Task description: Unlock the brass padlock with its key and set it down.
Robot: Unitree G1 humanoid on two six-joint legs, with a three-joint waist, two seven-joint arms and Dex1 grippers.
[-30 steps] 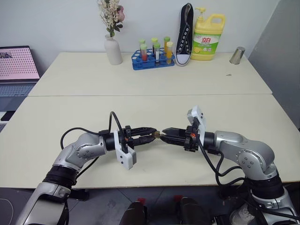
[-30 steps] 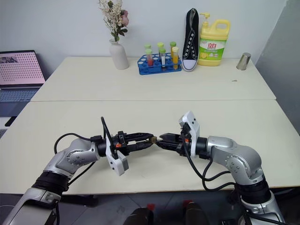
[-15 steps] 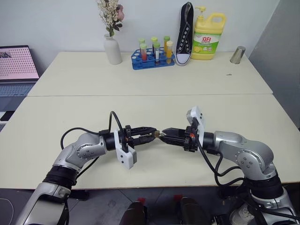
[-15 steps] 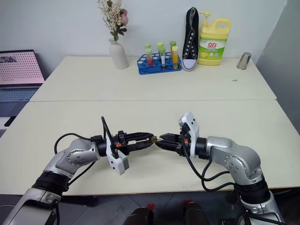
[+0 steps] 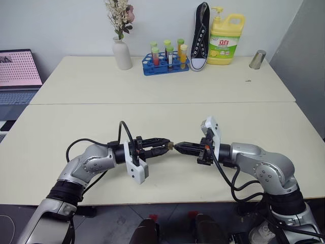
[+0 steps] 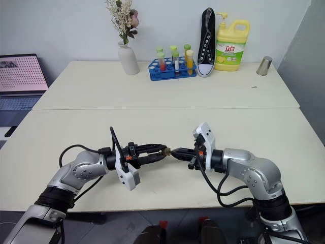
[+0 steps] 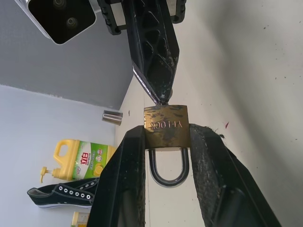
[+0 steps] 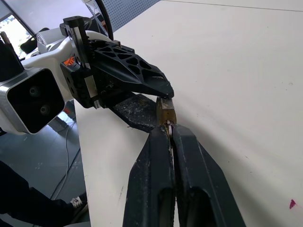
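Observation:
The brass padlock [image 7: 166, 124] is pinched by its sides in my left gripper [image 7: 166, 131], shackle [image 7: 169, 166] pointing back toward the wrist. Both arms hold it just above the near table [image 5: 76, 127], at the middle of the front edge. My right gripper [image 8: 169, 127] faces the left gripper [image 5: 167, 146] tip to tip and is shut. Its tips [image 7: 162, 97] meet the padlock's keyhole end. A thin silvery sliver of the key [image 7: 145, 84] shows between those fingers; the rest of the key is hidden. In the left eye view the padlock [image 5: 171, 146] is a small golden speck between the two grippers.
On the far table stand a white vase of flowers [image 5: 122, 53], a blue rack of test tubes [image 5: 165, 64], a black shoe [image 5: 200, 35], a yellow detergent bottle [image 5: 225, 40] and a metal cup [image 5: 257, 59]. A laptop [image 5: 18, 68] is at the far left.
My right gripper's fingers, apart before, have closed together at the padlock's end. Both arms and the padlock stay where they were.

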